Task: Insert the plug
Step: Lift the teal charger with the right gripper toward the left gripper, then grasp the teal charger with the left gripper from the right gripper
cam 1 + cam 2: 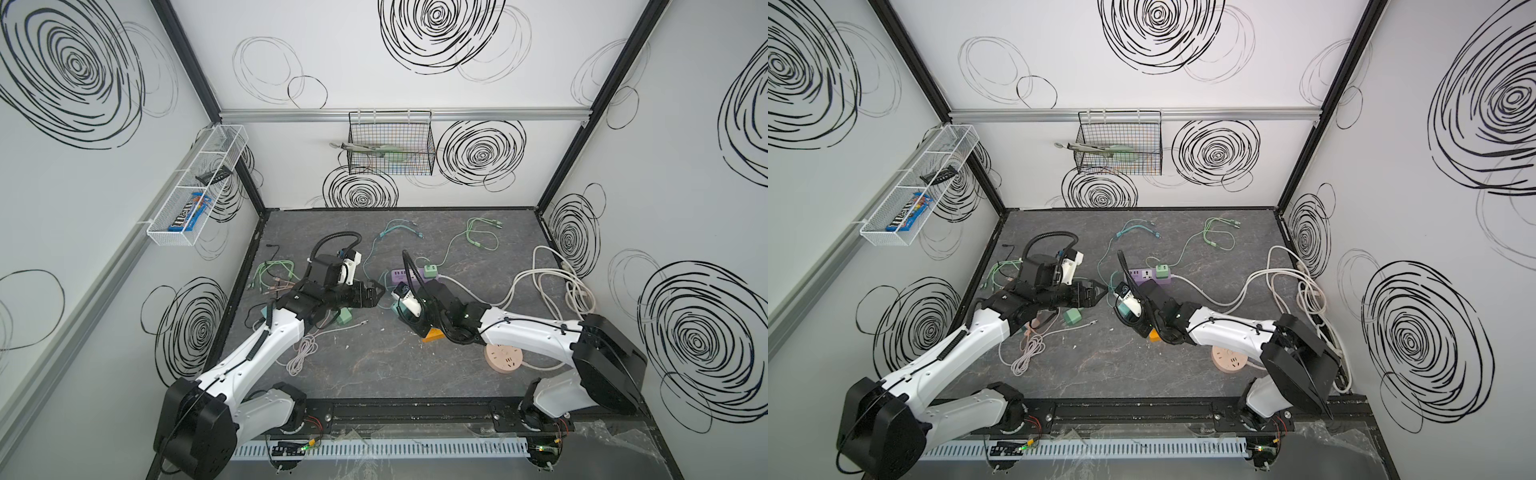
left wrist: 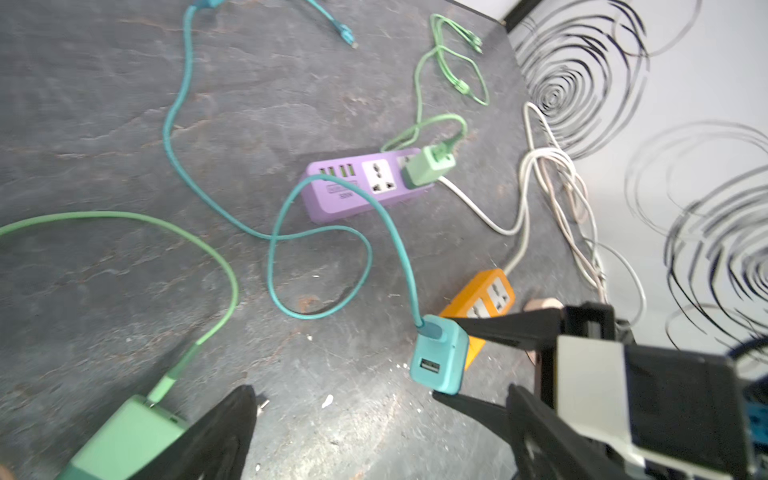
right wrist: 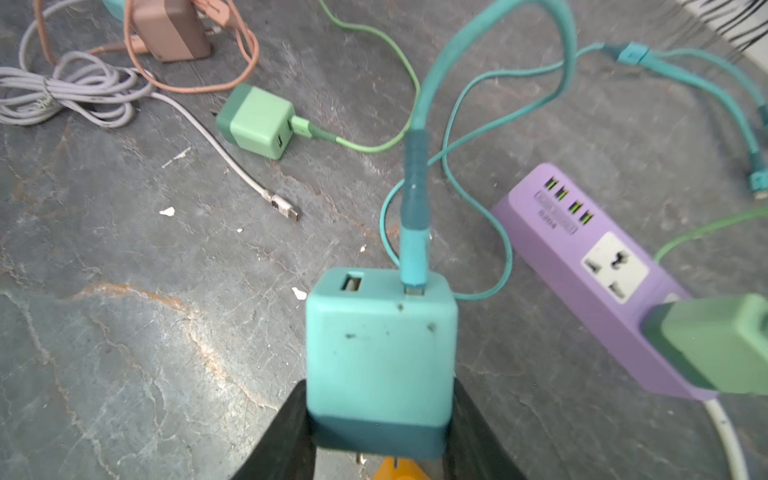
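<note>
- The right gripper [image 3: 380,388] pinches a teal cube-shaped plastic charger plug [image 3: 380,353], with one black finger pressed on each side of its darker pronged end.
- A teal braided cable [image 3: 415,195] is plugged into one of the plug's two USB ports; the other port is empty. The cable loops across the dark grey marbled tabletop [image 1: 374,365].
- The held plug is near the middle of the table, close to an orange plastic power strip [image 2: 482,299], and well apart from the sockets of a purple plastic power strip [image 2: 365,187].
- The purple strip lies flat. A light green cube-shaped charger [image 2: 428,166] with a green cable sits in its end socket, and the universal socket beside that one is free.
- The left gripper [image 1: 378,294] hovers opposite the right one, its jaws spread wide and holding nothing.
- A second light green charger [image 3: 259,120] lies loose on the tabletop near the left gripper, with a green cable attached.
</note>
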